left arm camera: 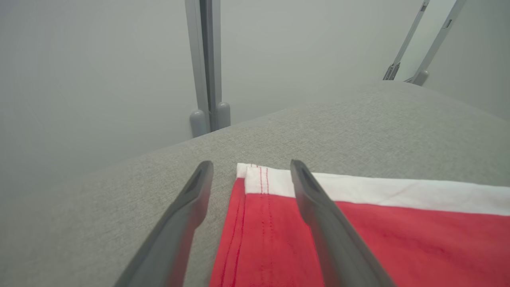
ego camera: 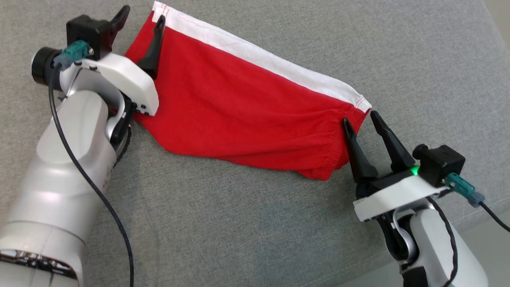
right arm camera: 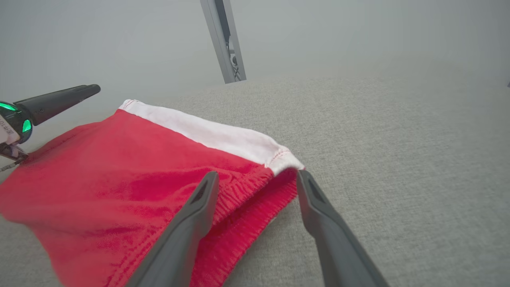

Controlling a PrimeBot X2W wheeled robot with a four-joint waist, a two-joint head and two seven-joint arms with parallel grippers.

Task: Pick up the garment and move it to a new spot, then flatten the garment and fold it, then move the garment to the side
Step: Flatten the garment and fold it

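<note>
Closest in, pale left forearm (ego camera: 51,191) rising from the lower left; at the lower right, right gripper (ego camera: 360,116) with fingers spread, straddling the elastic-hemmed near corner of the garment (ego camera: 239,99), pinching nothing. Beyond, red cloth with a white band along its far edge, lying mostly flat and slightly rumpled on the grey fabric surface (ego camera: 279,231) between both grippers. Farthest, at the upper left, left gripper (ego camera: 143,13) likewise spread, one finger over red cloth beside the white corner, the other over bare grey fabric, gripping nothing.

Bare test-lab setting: grey fabric-covered surface (ego camera: 255,239), aluminium frame posts (left arm camera: 205,63), plain pale wall (left arm camera: 79,59) behind.
</note>
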